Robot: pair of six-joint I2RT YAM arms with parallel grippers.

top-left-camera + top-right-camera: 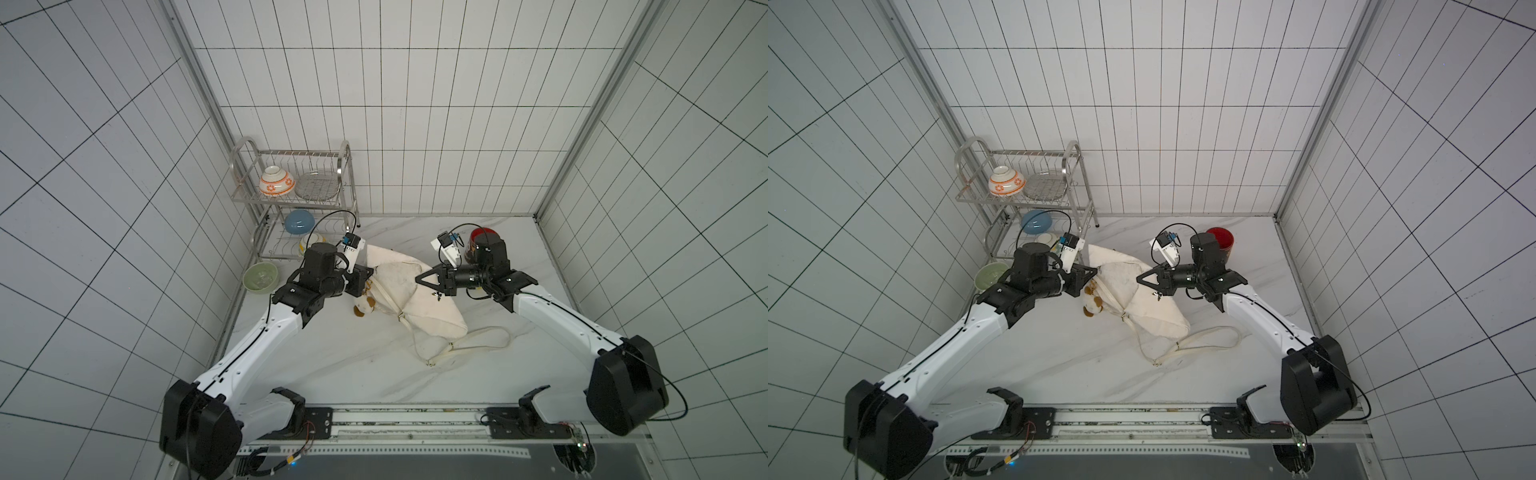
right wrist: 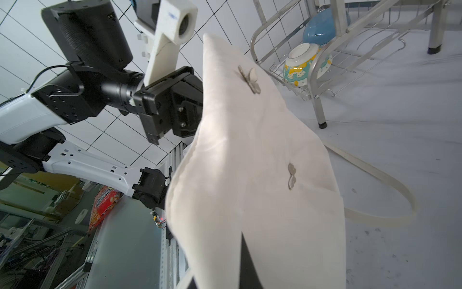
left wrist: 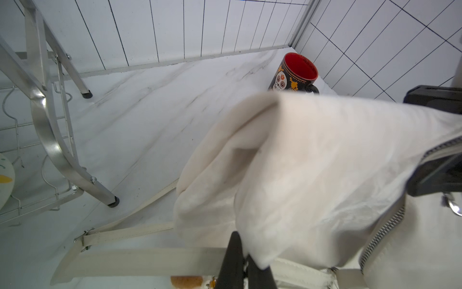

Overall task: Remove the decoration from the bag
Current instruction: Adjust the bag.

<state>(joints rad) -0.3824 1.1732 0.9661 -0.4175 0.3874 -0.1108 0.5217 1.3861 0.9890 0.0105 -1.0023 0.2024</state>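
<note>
I see a white marbled tabletop (image 1: 332, 357) closed in by white tiled walls (image 1: 374, 124). The soft cream bag (image 1: 424, 307) lies at the frame centre in both top views. Its furry brown-white plush decoration (image 1: 365, 309) is at the bag's left edge. The left end effector (image 1: 371, 282) and the right end effector (image 1: 417, 279) are both closed, each pinching bag fabric. A steel wire dish rack (image 1: 347, 166) stands at the upper left. The right arm half hides a glossy black mug (image 3: 297, 75).

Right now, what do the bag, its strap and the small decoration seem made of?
The bag looks like soft matte cream fabric: it creases and folds. The strap is smoother with slight sheen, possibly faux leather. The decoration seems fuzzy brown-and-white plush, though too small to be sure.
</note>
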